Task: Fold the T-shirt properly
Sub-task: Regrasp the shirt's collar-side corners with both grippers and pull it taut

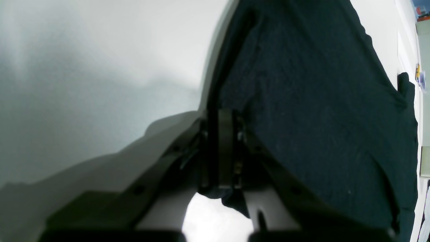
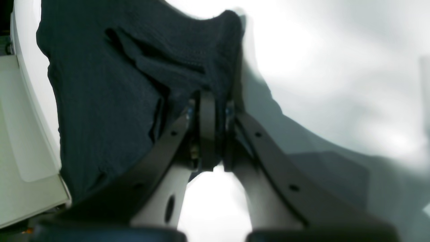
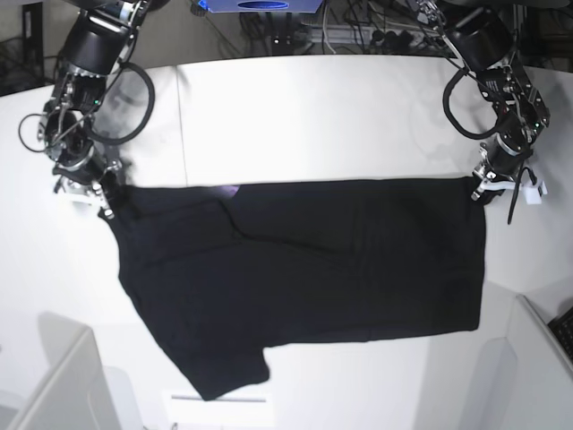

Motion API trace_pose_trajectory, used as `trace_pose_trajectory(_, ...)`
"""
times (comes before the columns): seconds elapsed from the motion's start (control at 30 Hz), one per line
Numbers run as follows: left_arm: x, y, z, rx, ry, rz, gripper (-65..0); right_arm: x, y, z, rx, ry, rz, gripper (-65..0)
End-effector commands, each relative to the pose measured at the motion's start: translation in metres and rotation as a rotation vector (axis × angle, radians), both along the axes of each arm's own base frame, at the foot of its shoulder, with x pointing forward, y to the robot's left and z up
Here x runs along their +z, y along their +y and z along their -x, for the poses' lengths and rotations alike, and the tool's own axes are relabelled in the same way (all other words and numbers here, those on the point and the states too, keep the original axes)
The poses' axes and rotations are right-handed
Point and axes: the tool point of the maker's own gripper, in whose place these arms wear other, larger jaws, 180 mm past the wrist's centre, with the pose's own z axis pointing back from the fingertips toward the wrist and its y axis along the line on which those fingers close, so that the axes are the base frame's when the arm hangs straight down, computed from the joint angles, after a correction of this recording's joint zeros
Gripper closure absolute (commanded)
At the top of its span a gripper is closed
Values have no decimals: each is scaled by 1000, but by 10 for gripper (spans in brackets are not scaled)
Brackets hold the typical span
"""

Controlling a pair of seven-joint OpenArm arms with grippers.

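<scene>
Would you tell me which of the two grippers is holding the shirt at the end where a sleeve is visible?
The right gripper, at the left of the base view: the T-shirt shows its sleeve below it. The left gripper pinches the straight-edged end.

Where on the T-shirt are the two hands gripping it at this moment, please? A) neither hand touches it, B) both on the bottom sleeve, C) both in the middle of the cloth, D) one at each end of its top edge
D: in the base view the right hand and the left hand are each closed on an opposite corner of the T-shirt along its top edge.
</scene>
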Motion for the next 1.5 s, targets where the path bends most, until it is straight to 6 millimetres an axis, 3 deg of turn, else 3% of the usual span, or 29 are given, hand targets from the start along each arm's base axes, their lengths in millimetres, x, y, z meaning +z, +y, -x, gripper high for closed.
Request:
trace_pose_trajectory(0.0,-7,3,10,-11,62,-16,0,-7,-7,11,2,59,31,0)
trace_pose_trajectory(0.2,-6,11,23,-21,85,-50,0,7,-11,21,14,30,77,0)
trace_pose_trajectory(0.5,10,4,43,-106,135,-94,0,16,-16,47,29,32,134,0)
trace_pose_trajectory(0.87,16,2,77,-154,191,-146,0,33,-49,90,-37,74,138,0)
trace_pose_trajectory(1.07,20,0,89,-169,204,-172,0,39,-49,110,-64,90,116,0)
trace_pose_trajectory(1.27,21,1,100,-177,221,-190,0,50,-42,116,-33,88,126,0)
trace_pose_trajectory(1.47,28,2,110,-192,231,-222,0,48,-32,132,-20,114,119,0)
